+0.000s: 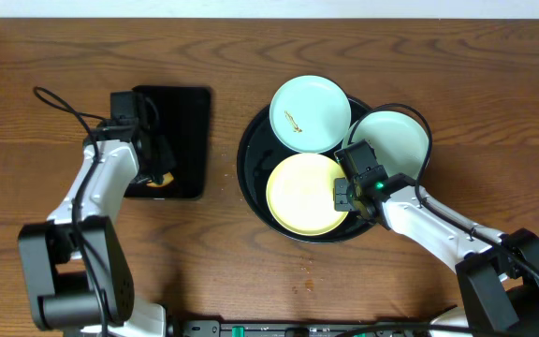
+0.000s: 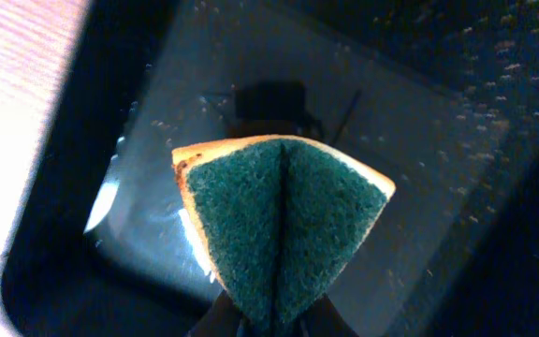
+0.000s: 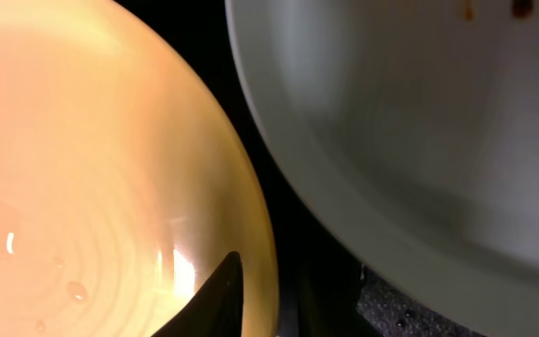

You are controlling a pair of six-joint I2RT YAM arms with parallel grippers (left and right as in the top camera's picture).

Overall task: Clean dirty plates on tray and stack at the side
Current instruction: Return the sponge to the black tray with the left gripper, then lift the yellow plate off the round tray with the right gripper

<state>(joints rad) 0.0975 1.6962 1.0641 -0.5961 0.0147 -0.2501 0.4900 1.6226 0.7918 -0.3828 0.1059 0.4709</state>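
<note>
The round black tray (image 1: pixel 251 178) holds three plates. A mint plate (image 1: pixel 309 112) with a brown smear lies at its top, a second mint plate (image 1: pixel 393 140) at the right, and a yellow plate (image 1: pixel 302 194) at the front. My right gripper (image 1: pixel 348 194) straddles the yellow plate's right rim. In the right wrist view one dark finger (image 3: pixel 218 300) lies over the yellow plate (image 3: pixel 92 168). The other pad (image 3: pixel 396 309) stands apart from the rim, beside the mint plate (image 3: pixel 419 122), so the right gripper (image 3: pixel 302 281) is still closing. My left gripper (image 2: pixel 279 328) is shut on a green-faced yellow sponge (image 2: pixel 284 225).
The left gripper (image 1: pixel 155 168) and sponge (image 1: pixel 163 182) hover over a small rectangular black tray (image 1: pixel 185 122) at the left, wet and glossy (image 2: pixel 419 103) in the wrist view. Bare wooden table (image 1: pixel 223 271) lies between and in front of both trays.
</note>
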